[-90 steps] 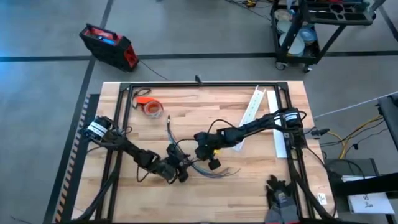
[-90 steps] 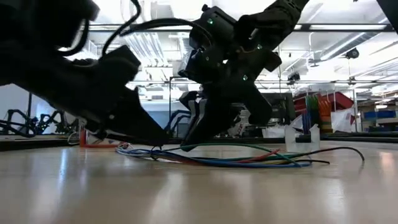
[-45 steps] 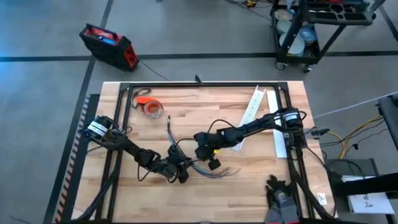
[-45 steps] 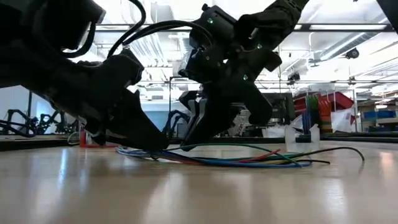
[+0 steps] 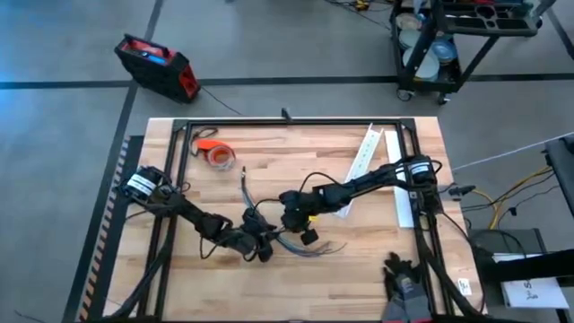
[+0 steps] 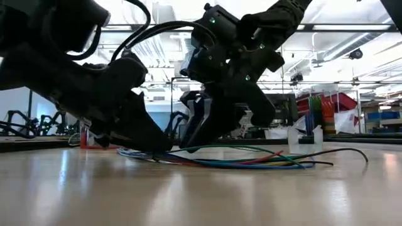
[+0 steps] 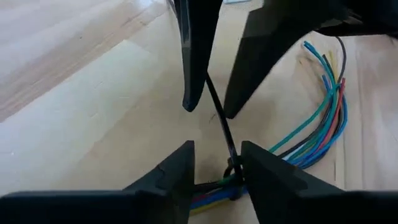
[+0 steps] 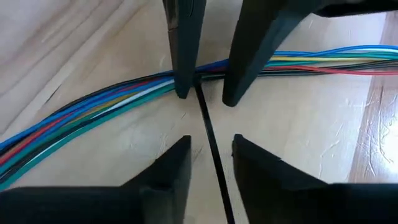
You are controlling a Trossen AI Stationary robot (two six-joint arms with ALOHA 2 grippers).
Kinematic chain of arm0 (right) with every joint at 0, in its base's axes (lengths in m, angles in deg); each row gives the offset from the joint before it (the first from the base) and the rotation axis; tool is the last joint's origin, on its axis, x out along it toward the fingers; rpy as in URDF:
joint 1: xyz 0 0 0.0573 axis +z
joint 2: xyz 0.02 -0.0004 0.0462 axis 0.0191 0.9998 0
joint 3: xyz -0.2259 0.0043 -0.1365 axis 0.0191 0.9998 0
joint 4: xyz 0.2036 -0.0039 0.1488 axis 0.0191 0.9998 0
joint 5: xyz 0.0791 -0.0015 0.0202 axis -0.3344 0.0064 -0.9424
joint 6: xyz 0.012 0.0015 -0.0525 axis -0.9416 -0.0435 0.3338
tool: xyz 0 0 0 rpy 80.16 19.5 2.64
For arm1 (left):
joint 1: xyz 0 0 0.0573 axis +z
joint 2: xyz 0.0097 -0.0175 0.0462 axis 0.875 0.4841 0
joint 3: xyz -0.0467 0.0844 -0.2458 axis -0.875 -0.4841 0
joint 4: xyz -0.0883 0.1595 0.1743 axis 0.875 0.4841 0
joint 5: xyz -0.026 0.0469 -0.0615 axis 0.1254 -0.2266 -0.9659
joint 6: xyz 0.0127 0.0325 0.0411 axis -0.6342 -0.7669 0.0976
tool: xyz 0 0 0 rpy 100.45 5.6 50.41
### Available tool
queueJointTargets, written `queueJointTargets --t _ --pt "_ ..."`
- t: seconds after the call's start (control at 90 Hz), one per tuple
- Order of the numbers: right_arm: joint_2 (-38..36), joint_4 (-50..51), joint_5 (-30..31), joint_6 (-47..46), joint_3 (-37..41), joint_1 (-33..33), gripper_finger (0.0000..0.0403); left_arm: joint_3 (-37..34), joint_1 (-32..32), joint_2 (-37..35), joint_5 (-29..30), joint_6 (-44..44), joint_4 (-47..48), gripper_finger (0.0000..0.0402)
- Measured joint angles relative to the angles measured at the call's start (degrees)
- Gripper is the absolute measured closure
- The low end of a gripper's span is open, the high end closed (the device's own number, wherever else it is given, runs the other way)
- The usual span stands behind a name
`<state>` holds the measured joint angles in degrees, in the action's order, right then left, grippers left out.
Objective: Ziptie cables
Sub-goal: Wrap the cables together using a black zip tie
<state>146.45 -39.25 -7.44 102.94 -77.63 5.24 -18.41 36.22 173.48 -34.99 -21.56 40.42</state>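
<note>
Left wrist view shows the ziptie (image 7: 219, 124), a thin dark flexible strip, running up from the cables (image 7: 311, 137) between the left gripper (image 7: 216, 163) and the right gripper (image 7: 209, 111); its lower end is hidden where it meets the bundle. Both pairs of fingers are spread, with the strip passing through the gaps untouched as far as can be seen. The cables (image 8: 93, 109) are smooth thin wires, blue, green, red and dark, lying on the pale wooden table (image 5: 377, 260) near its middle, with one end close to the orange tape roll (image 5: 216, 155).
</note>
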Motion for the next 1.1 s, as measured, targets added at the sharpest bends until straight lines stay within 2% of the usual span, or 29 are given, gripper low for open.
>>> queueJointTargets --t 0.122,0.244,0.411,0.7,0.933,1.1 --pt "0.00 0.00 0.02 -0.92 0.00 0.08 0.0272 0.00 0.25 0.00 -0.42 0.02 0.01 0.0259" --pt "0.00 0.00 0.24 -1.50 0.00 0.08 0.0264 0.00 0.23 0.00 -0.45 0.02 0.03 0.0273" --pt "0.00 -1.94 0.40 -2.89 0.00 0.08 0.0263 0.00 0.20 0.02 0.40 -1.40 0.05 0.0311" --pt "0.46 -3.46 0.41 -4.70 0.00 0.08 0.0293 0.00 0.14 0.02 -0.53 -3.03 -0.18 0.0391" --pt "1.40 -3.54 0.21 -6.12 0.04 -0.05 0.0316 0.59 -0.02 0.04 -1.24 -5.80 0.09 0.0368" --pt "1.40 -2.89 -0.13 -6.07 -0.71 -0.05 0.0324 1.22 0.21 -0.30 -5.25 -7.93 0.14 0.0352"
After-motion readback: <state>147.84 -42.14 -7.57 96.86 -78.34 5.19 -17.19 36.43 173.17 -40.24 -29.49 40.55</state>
